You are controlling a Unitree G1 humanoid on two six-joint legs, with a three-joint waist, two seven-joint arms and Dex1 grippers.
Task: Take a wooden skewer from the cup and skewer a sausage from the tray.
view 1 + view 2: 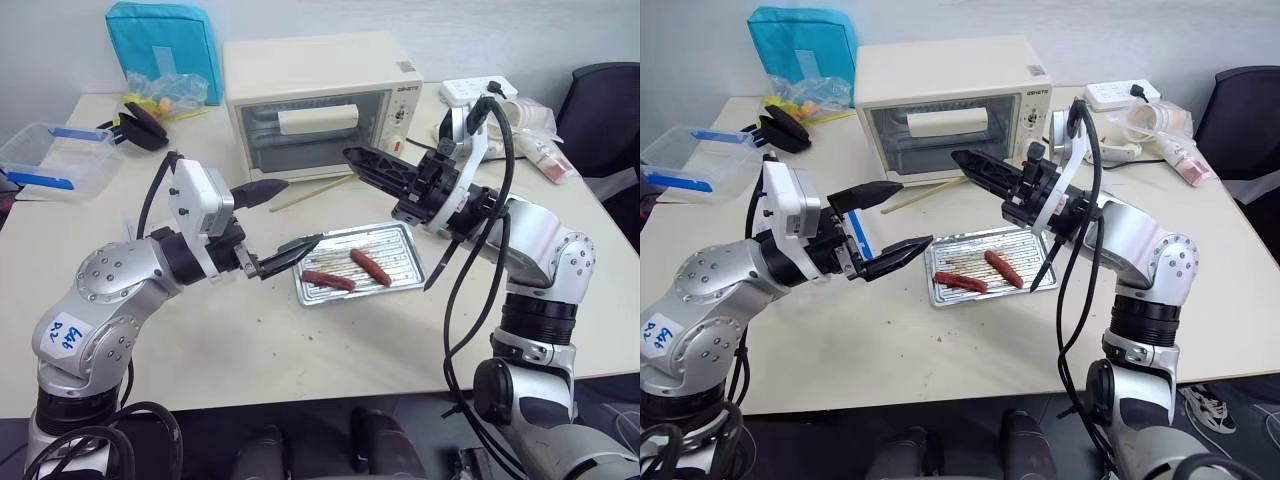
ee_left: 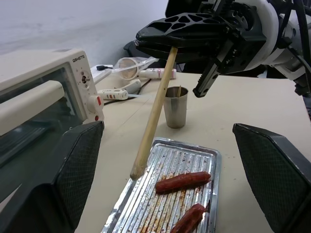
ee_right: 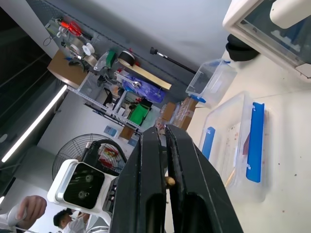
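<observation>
The right gripper [image 1: 372,164], a little above the middle of the left eye frame, is clenched on the wooden skewer [image 2: 151,119]. In the left wrist view the stick hangs from between the black fingers and slants down, its lower end seen against the left rim of the tray [image 2: 215,160]. Held that way, with the length free below the grip, the point can be brought to the meat, though I cannot tell from these views whether the end already touches the metal.

The left gripper [image 1: 281,220], left of centre in the left eye frame, stands released with its jaws spread wide, one finger high and one low, empty. It faces the free end of the stick, probably so that it can take hold of it.

The tray lies at the centre of the table, in front of the toaster oven [image 1: 315,98]. On its ribbed bottom lie two sausages: the sausage [image 1: 370,266] nearer the right gripper lies at a slant, and a second sausage [image 1: 328,280] lies beside it toward the lower left. Neither is pierced yet.

The cup [image 2: 175,107] stands behind the tray in the left wrist view, with what looks like another stick left in it.
</observation>
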